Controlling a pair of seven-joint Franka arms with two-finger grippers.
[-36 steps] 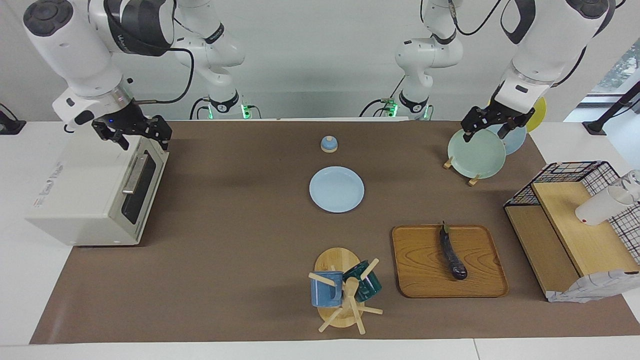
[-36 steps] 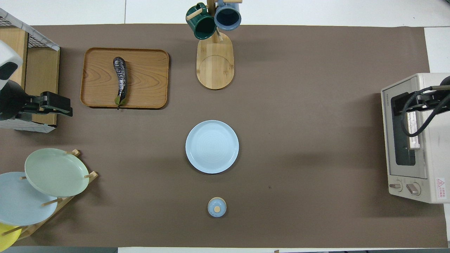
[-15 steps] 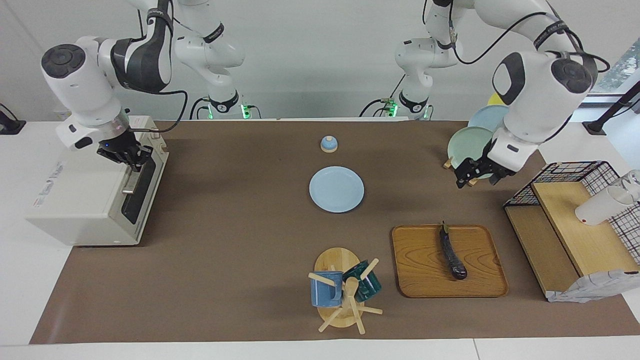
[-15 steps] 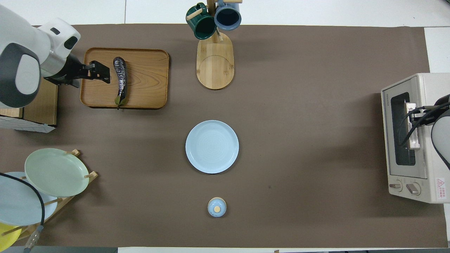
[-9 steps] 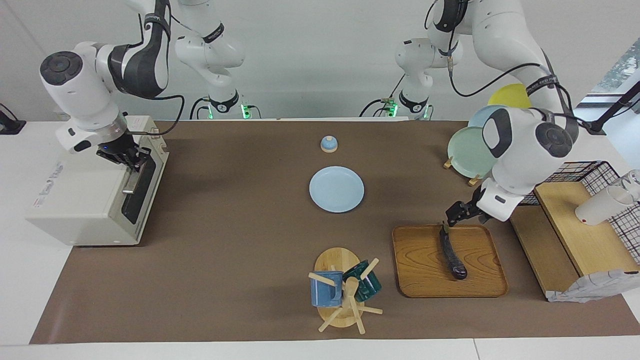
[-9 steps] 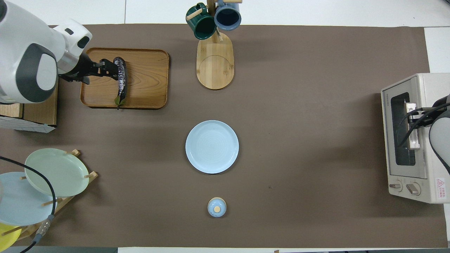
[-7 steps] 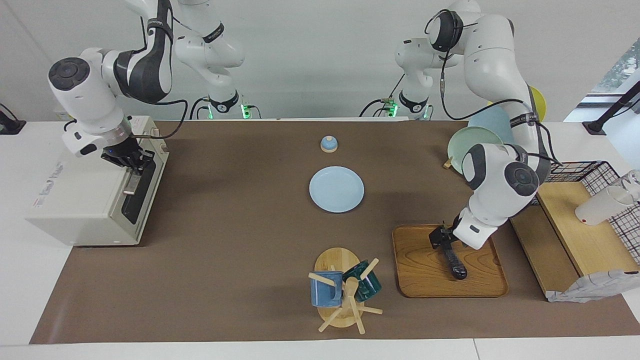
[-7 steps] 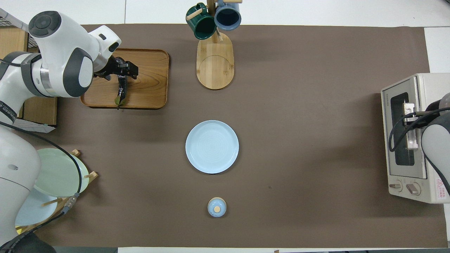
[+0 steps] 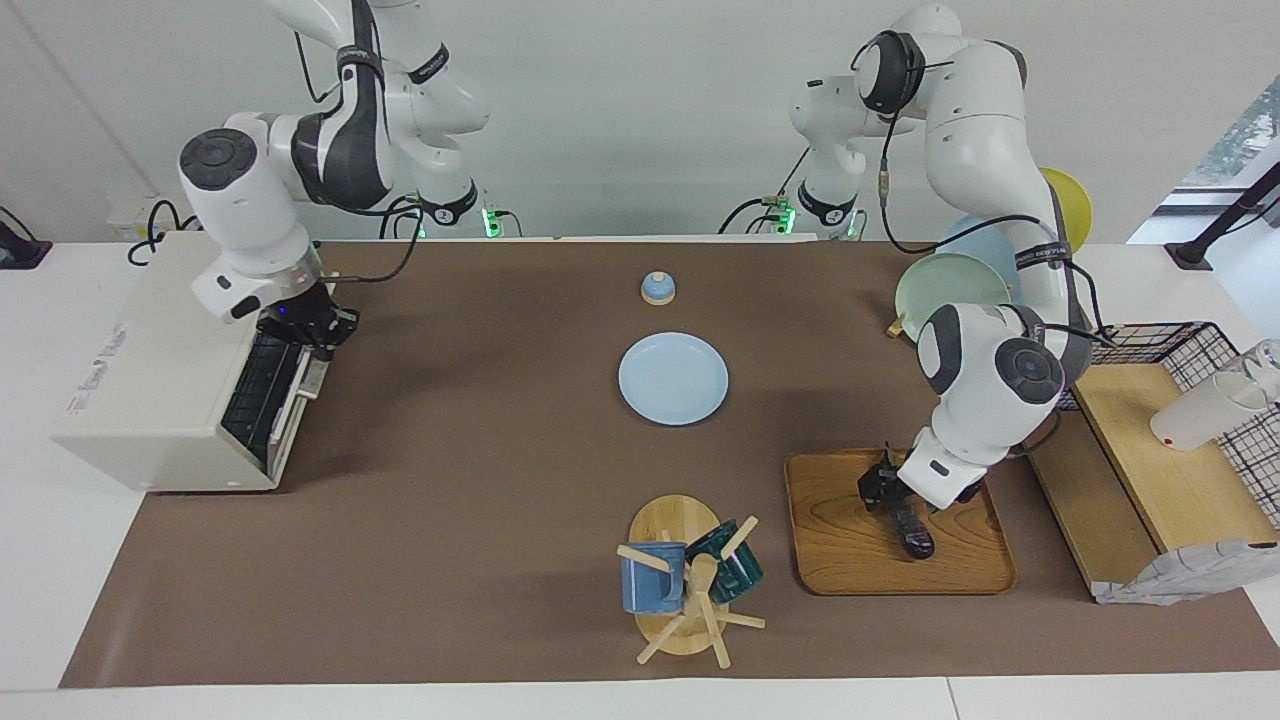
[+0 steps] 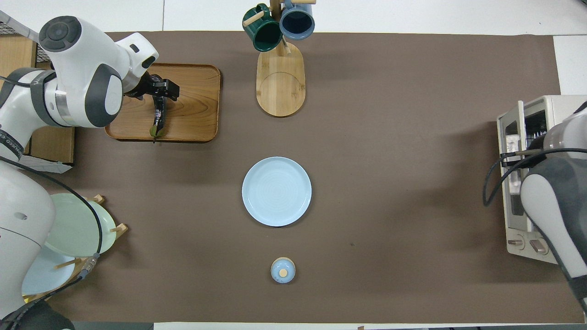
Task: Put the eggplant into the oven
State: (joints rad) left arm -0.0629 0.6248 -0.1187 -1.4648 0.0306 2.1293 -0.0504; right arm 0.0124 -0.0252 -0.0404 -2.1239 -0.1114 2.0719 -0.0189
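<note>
The eggplant (image 9: 912, 530) lies on a wooden tray (image 9: 850, 560) toward the left arm's end of the table. It also shows in the overhead view (image 10: 158, 119). My left gripper (image 9: 885, 495) is down at the eggplant's middle, low over the tray (image 10: 192, 110). The cream oven (image 9: 140, 380) stands at the right arm's end. Its door (image 9: 300, 395) hangs partly open, and the wire rack shows inside. My right gripper (image 9: 315, 335) is shut on the door's handle at the door's top edge. In the overhead view my right arm covers most of the oven (image 10: 557, 107).
A light blue plate (image 9: 673, 378) lies mid-table, with a small blue lidded pot (image 9: 657, 288) nearer the robots. A mug tree (image 9: 690, 580) stands beside the tray. A plate rack (image 9: 945, 290) and a wire shelf unit (image 9: 1150, 440) stand at the left arm's end.
My left gripper came down from higher up onto the eggplant's middle. My right gripper took the oven handle and pulled the door from shut to partly open.
</note>
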